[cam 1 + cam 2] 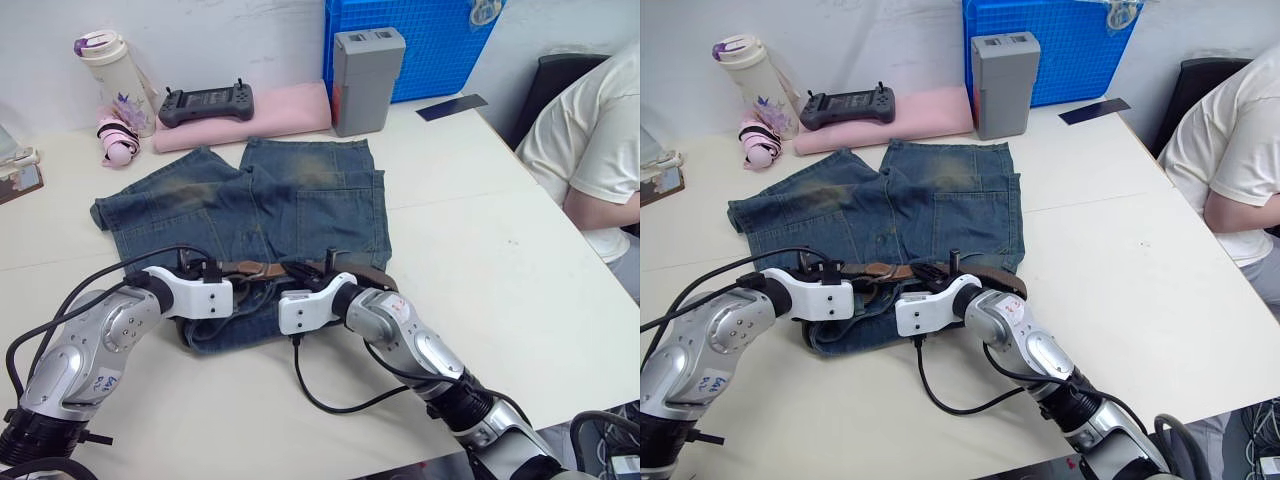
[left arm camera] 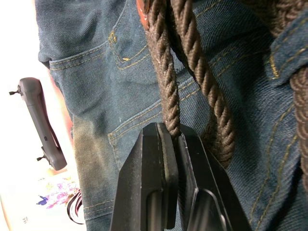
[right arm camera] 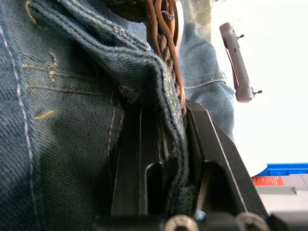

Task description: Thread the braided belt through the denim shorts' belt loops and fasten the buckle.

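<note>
A cream table is carrying the whole scene, with a white wall and a blue crate running along the top of the frame. The braided belt is lying across the middle of the frame, running side to side along the waistband of the denim shorts, whose legs are reaching toward the upper part of the picture. In the left wrist view, the left gripper is pinching a brown braided strand between its pressed-together fingers. In the right wrist view, the right gripper is clamping a fold of waistband denim, with the belt running just against it. No belt loop or buckle is clearly making itself out here, so progress on the threading is hard to judge.

Further out, a grey box is standing at upper centre, a black controller is resting on a pink folded cloth, a bottle is sitting at upper left, and a person's sleeve is showing at the right edge.

The likely risk is the denim bunching: if either arm pulls sideways, the waistband may crumple and close off a loop, or the thin strand may slip from the left pinch.
</note>
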### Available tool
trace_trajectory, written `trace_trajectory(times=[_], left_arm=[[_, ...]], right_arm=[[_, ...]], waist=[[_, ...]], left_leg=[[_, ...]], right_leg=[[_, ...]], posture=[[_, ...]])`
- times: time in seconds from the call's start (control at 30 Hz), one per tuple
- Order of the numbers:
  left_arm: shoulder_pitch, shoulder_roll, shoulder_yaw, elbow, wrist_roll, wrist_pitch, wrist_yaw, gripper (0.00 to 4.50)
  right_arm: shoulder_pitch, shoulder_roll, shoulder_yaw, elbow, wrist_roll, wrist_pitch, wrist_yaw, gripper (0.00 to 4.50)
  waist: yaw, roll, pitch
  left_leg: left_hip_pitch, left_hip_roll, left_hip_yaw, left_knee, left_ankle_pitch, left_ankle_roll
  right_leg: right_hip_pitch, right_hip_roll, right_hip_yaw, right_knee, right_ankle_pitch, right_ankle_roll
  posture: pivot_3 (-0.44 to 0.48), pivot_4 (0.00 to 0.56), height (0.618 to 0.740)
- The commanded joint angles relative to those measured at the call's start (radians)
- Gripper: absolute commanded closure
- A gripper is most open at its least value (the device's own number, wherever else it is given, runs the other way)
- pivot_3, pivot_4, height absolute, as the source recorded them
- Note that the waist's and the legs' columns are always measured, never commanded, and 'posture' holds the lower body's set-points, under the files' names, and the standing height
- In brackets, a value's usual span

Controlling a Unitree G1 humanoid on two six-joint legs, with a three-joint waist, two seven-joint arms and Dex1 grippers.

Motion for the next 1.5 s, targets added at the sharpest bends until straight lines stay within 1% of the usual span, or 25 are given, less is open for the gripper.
trace_trajectory(times=[0.03,0.23,0.47,0.6,0.87,1.0,1.2,1.37,1.5], left_arm=[[0.01,0.035,0.03,-0.041,-0.018,-0.04,-0.011,4.5],[0.026,0.073,0.068,-0.01,-0.025,-0.047,-0.016,4.5],[0.022,0.053,0.046,-0.056,-0.009,-0.01,-0.048,4.5],[0.028,0.042,0.036,-0.085,0.016,0.028,-0.069,4.5],[0.029,0.019,0.011,-0.115,0.049,0.08,-0.1,4.5],[0.002,-0.032,-0.031,-0.115,0.052,0.109,-0.105,4.5],[-0.022,-0.148,-0.09,-0.088,0.029,0.149,-0.103,4.5],[-0.014,-0.282,-0.125,-0.094,-0.054,0.247,-0.159,4.5],[-0.033,-0.323,-0.153,-0.05,-0.095,0.246,-0.188,4.5]], right_arm=[[-0.017,0.023,-0.003,-0.03,0.001,-0.006,-0.012,4.47],[-0.021,0.032,-0.011,-0.034,-0.002,0.003,-0.019,4.47],[-0.03,0.026,-0.008,-0.047,-0.02,0.015,0.003,4.47],[-0.042,0.031,-0.004,-0.057,-0.03,0.052,0.053,4.47],[-0.051,0.033,0.001,-0.063,-0.035,0.078,0.091,4.47],[-0.056,0.038,0.005,-0.054,-0.033,0.078,0.094,4.47],[-0.056,0.033,0.009,-0.047,-0.018,0.07,0.104,4.47],[-0.054,0.012,0.017,-0.043,0.008,0.07,0.166,4.47],[-0.046,0.0,0.011,-0.048,0.047,0.083,0.232,4.47]], waist=[[0.0,0.0,0.0],[-0.001,0.0,0.0],[-0.001,0.0,0.0],[0.0,0.0,0.0],[0.0,0.0,0.0],[0.0,0.0,0.0],[0.002,0.0,-0.001],[0.005,0.001,-0.008],[0.006,0.003,-0.018]], left_leg=[[0.0,0.0,0.0,0.0,0.0,0.0],[0.0,0.0,0.0,0.0,0.0,0.0],[0.0,0.0,0.0,0.0,0.0,0.0],[0.0,0.0,0.0,0.0,0.0,0.0],[0.0,0.0,0.0,0.0,0.0,0.0],[0.0,0.0,0.0,0.0,0.0,0.0],[0.0,0.0,0.0,0.001,0.0,0.0],[0.0,-0.001,0.0,0.001,0.0,0.0],[0.001,-0.001,0.0,0.002,0.0,0.0]], right_leg=[[0.0,0.0,0.0,0.0,0.0,0.0],[0.0,0.0,0.0,0.0,0.0,0.0],[0.0,0.0,0.0,0.0,0.0,0.0],[0.0,0.0,0.0,0.0,0.0,0.0],[0.0,0.0,0.0,0.0,0.0,0.0],[0.0,0.0,0.0,0.0,0.0,0.0],[0.0,0.0,0.0,0.0,0.0,0.0],[0.001,-0.001,0.0,0.0,0.0,0.0],[0.002,-0.001,0.0,0.0,0.0,0.0]], posture=[[0.0,0.15,0.676],[0.0,0.15,0.676],[0.0,0.15,0.676],[0.0,0.15,0.676],[0.0,0.15,0.676],[0.0,0.15,0.676],[0.0,0.15,0.676],[0.0,0.15,0.676],[0.0,0.15,0.676]])
